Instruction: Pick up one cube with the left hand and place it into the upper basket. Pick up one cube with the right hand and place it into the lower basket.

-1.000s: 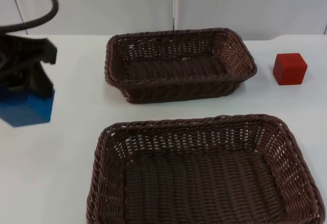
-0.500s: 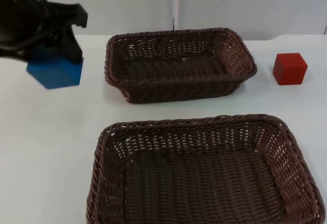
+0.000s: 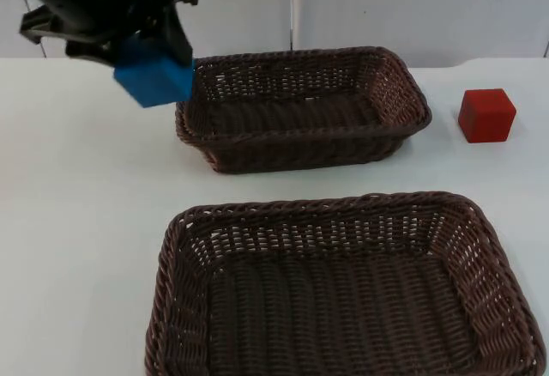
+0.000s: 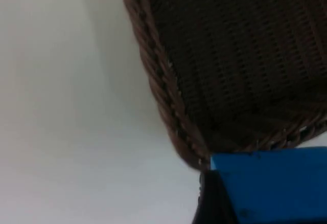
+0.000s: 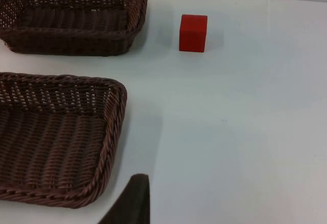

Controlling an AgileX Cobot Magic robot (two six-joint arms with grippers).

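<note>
Left gripper [image 3: 153, 54] aloft at the upper basket's left end, fingers clamped on the blue cube [image 3: 154, 80]. Cube hangs tilted, clear of the table [image 3: 77, 221], its right edge just over the basket's left rim in the top view. In the left wrist view the blue cube [image 4: 271, 183] sits against a black fingertip [image 4: 212, 203], with the upper basket's rim [image 4: 163, 96] and woven floor close beyond it (cube at the rim's corner, not inside).

Upper basket [image 3: 304, 148]: brown wicker, rectangular, near the grey partition wall [image 3: 386, 7]. Lower basket [image 3: 180, 307]: same weave, larger in view, nearer the camera, apart from the upper one by a strip of white table.

Red cube [image 3: 486, 115] rests flat on the table, right of the upper basket and near it, not touching. The right wrist view shows the red cube [image 5: 193, 32] well beyond both baskets' right ends, upper basket [image 5: 71, 45] and lower basket [image 5: 110, 147].

Right gripper waits off to the side; one dark fingertip [image 5: 134, 203] visible above the table, whether the fingers are apart or together I cannot tell.
</note>
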